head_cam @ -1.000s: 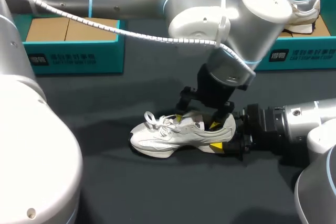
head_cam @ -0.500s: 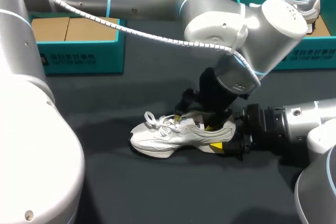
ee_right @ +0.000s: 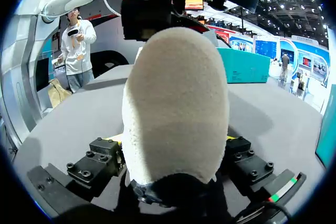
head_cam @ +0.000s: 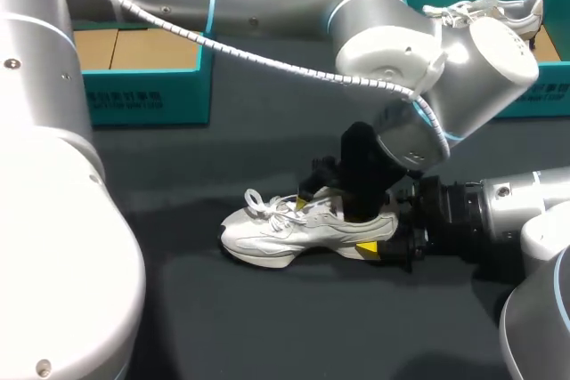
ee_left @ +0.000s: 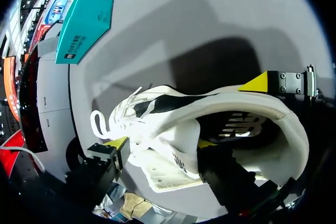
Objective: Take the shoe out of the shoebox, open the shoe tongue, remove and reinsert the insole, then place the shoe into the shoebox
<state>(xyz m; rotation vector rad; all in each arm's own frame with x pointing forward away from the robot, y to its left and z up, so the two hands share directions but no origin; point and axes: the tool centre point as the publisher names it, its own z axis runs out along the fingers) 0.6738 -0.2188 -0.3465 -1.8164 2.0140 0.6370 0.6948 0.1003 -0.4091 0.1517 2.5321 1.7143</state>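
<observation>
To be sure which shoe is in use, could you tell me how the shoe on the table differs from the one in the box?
The shoe on the table stands on its sole in the open; the shoe in the box sits in the far right box. The first has the right gripper shut on its heel and the left gripper at its opening; the boxed one is untouched. Both are white, laced.

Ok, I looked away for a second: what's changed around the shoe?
The left arm swung rightward, tilting the left gripper deeper into the opening of the shoe. The shoe stayed put; the right gripper stayed clamped on its heel.
</observation>
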